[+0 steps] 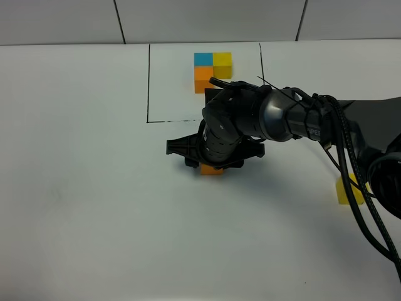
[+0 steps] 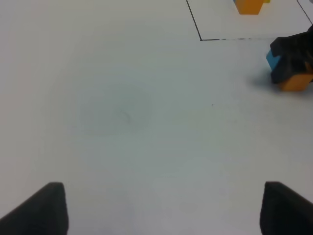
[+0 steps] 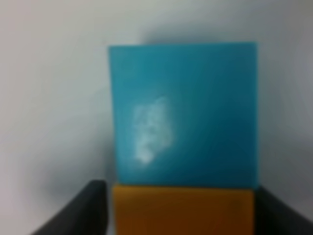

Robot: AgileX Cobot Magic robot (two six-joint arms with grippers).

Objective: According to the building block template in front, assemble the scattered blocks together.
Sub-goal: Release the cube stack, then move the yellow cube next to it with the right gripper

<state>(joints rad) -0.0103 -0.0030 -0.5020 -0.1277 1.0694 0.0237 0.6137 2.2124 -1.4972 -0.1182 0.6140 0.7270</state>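
The building block template [image 1: 212, 70], a joined blue, yellow and orange cluster, sits inside a black drawn rectangle at the back. My right gripper [image 1: 212, 164] reaches to the table's middle, shut on the orange block [image 1: 212, 170]. In the right wrist view the orange block [image 3: 183, 210] sits between my fingers [image 3: 90, 208], flush against the blue block [image 3: 183, 112]. The blue block is hidden under the gripper in the exterior view; it shows in the left wrist view [image 2: 273, 59]. The yellow block [image 1: 348, 191] lies apart at the right. My left gripper [image 2: 164, 196] is open and empty over bare table.
The right arm [image 1: 294, 119] and its cables [image 1: 354, 182] stretch from the right edge across to the middle, passing over the yellow block. The black outline's near edge [image 1: 175, 120] runs just behind the gripper. White table [image 1: 94, 207] extends left and front.
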